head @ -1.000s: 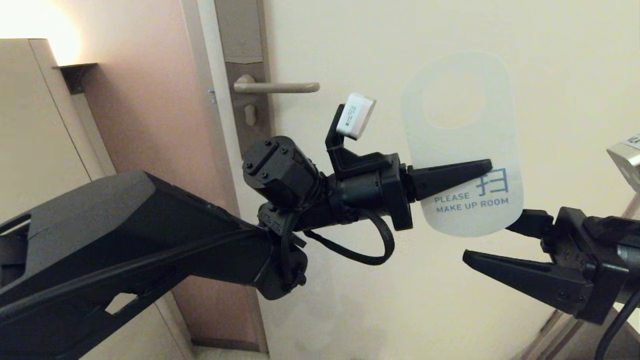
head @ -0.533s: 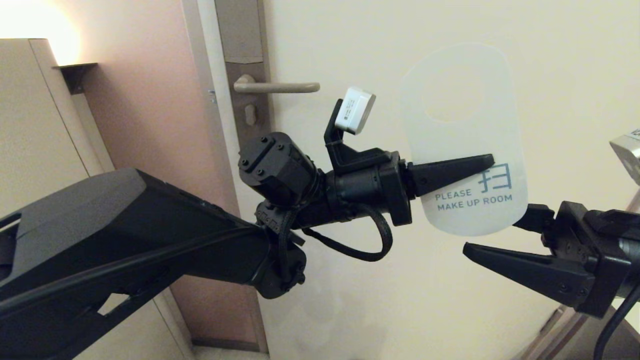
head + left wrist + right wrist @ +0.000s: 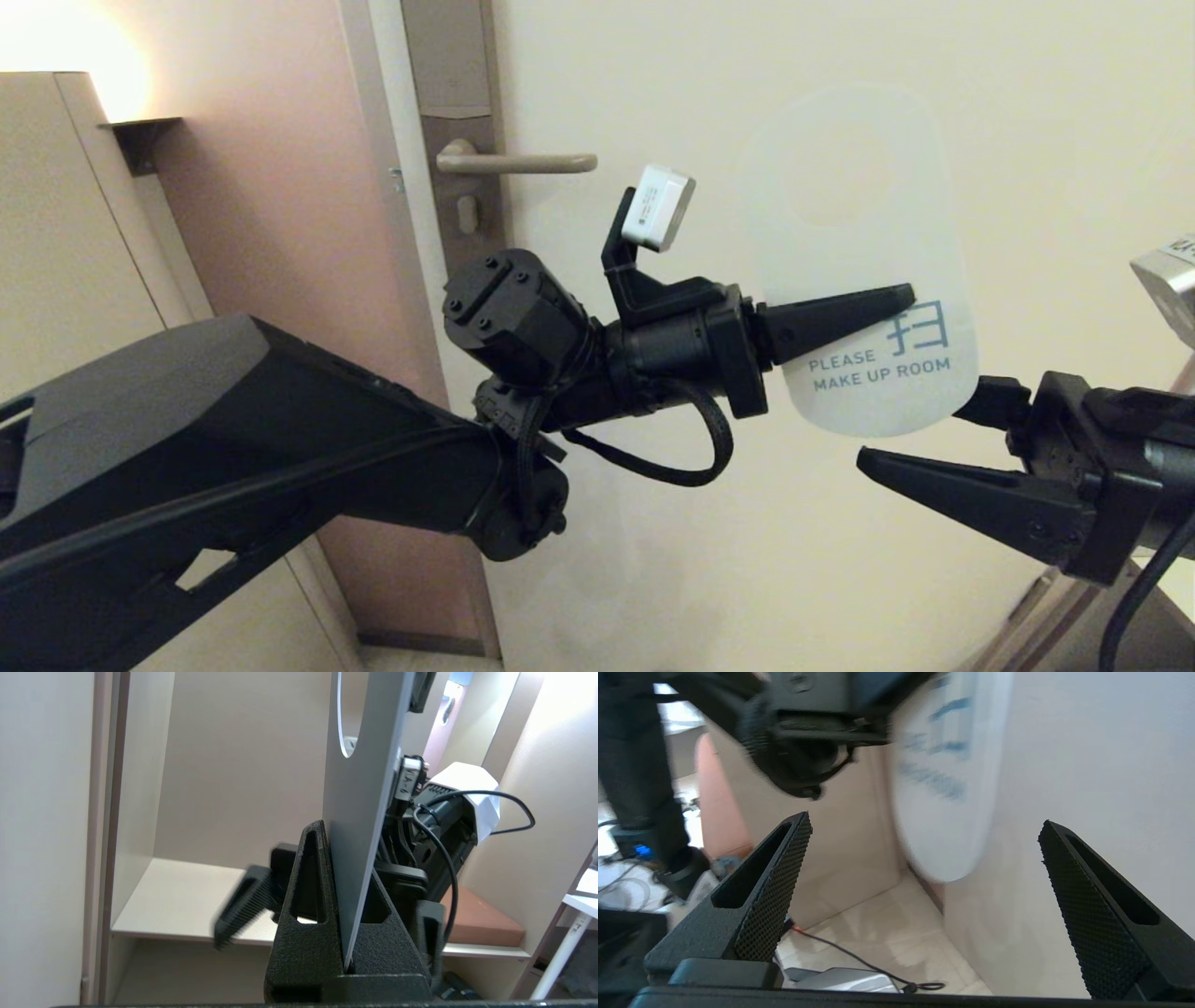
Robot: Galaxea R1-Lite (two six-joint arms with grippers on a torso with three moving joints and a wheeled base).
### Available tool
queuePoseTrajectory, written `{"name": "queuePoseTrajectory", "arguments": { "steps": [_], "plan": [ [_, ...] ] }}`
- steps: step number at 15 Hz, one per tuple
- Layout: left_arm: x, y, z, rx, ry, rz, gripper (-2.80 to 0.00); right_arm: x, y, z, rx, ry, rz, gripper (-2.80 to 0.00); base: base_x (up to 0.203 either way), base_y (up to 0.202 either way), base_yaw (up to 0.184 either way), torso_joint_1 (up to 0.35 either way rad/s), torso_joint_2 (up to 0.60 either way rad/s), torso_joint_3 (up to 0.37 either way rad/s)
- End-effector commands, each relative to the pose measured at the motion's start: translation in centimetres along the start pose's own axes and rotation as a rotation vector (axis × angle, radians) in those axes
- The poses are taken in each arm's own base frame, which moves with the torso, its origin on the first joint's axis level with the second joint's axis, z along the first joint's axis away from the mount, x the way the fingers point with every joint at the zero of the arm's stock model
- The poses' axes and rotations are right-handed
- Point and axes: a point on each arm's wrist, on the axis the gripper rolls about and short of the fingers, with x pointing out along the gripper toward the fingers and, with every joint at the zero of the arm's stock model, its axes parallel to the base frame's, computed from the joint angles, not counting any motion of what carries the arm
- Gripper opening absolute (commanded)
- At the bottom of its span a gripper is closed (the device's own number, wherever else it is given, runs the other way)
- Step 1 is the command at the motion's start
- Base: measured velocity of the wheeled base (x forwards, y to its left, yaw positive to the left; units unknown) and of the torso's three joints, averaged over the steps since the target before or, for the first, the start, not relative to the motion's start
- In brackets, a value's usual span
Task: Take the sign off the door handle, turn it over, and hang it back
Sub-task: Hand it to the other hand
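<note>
where the left end effector [image 3: 901,301] pinches: flat round-ended sign [image 3: 854,224]

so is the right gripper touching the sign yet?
Apart. The right wrist view shows the right gripper wide open, with the sign ahead of its fingertips and clear of both; the left gripper alone is clamped on it.

White sign [image 3: 859,233], blue lettering; black fingers [image 3: 840,317]

Warm, dim indoor light
Lamp glow [image 3: 56,47] flares in the head view's upper corner; the sign [image 3: 943,779] blurs in the right wrist view.
</note>
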Motion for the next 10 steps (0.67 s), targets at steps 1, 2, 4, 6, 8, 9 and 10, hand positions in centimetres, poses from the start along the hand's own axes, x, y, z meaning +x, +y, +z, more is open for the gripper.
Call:
{"name": "queuePoseTrajectory", "arguments": {
  "steps": [1,2,4,6,8,9,10],
  "plan": [
    [-0.3,-0.3,0.0,0.001,0.0,-0.003,-2.8,0.4,-0.2,-0.1,0.002,0.006,-0.007,0.0,0.0,0.0,0.0,0.0,0.0,0.0],
    [-0.5,-0.4,-0.1,-0.004,0.005,0.005,-2.8,0.6,-0.4,0.1,-0.005,0.007,-0.013,0.0,0.0,0.0,0.0,0.0,0.0,0.0],
    [-0.9,-0.4,-0.2,0.006,0.0,0.012,-2.8,1.3,-0.8,0.2,-0.02,0.009,-0.014,0.0,0.0,0.0,0.0,0.0,0.0,0.0],
    [-0.9,-0.5,-0.2,0.004,-0.005,0.016,-2.8,2.1,-1.3,0.4,-0.039,-0.017,-0.011,0.0,0.0,0.0,0.0,0.0,0.0,0.0],
    [-1.0,-0.5,-0.2,0.0,-0.005,0.015,-2.8,2.6,-1.4,0.3,-0.044,-0.022,-0.011,0.0,0.0,0.0,0.0,0.0,0.0,0.0],
    [-1.0,-0.5,-0.1,-0.001,-0.003,0.013,-2.8,2.8,-1.4,0.2,-0.042,-0.019,-0.023,0.0,0.0,0.0,0.0,0.0,0.0,0.0],
    [-0.9,-0.6,-0.1,-0.002,-0.001,0.009,-2.8,2.9,-1.4,0.1,-0.039,-0.017,-0.025,0.0,0.0,0.0,0.0,0.0,0.0,0.0]
  ]
}}
